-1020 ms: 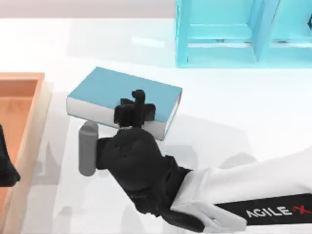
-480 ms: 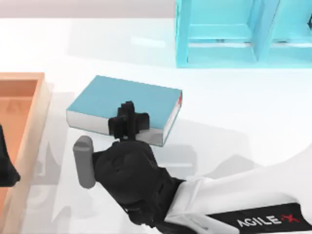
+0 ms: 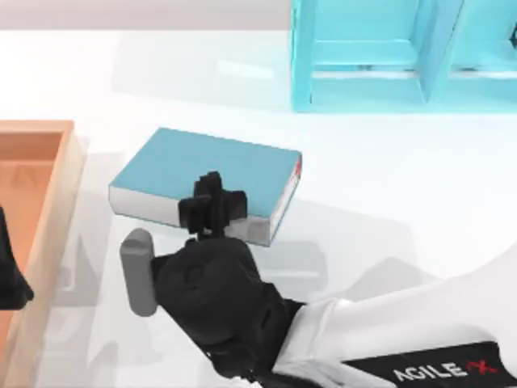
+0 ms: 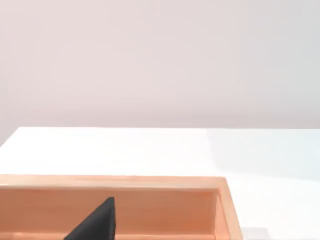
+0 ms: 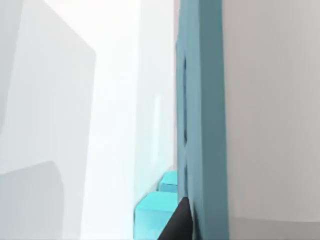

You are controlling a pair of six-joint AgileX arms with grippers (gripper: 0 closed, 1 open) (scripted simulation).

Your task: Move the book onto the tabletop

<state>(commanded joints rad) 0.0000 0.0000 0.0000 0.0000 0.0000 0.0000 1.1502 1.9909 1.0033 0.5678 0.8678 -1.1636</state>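
Right now the right tool [image 3: 212,204] sits at centre-left of the top view, its black fingers closed on the near long edge of the book [image 3: 214,168], one finger on the teal cover and the white page edge just below it. That book lies flat and a little skewed, with its small red mark at the right-hand corner, on or just over the glossy white bench [image 3: 388,178]; whether it touches the surface, I can't tell. Up in the right wrist view, the teal cover [image 5: 202,115] runs as a tall band down the middle, with a dark fingertip [image 5: 176,224] tucked against it at the bottom. At the upper right of the top view stands the light-blue shelf [image 3: 363,56], well apart from the book. Over at the left edge sits the orange-brown wooden tray [image 3: 48,202], with the left tool [image 3: 11,275] parked above it, and I cannot tell how its fingers are set.
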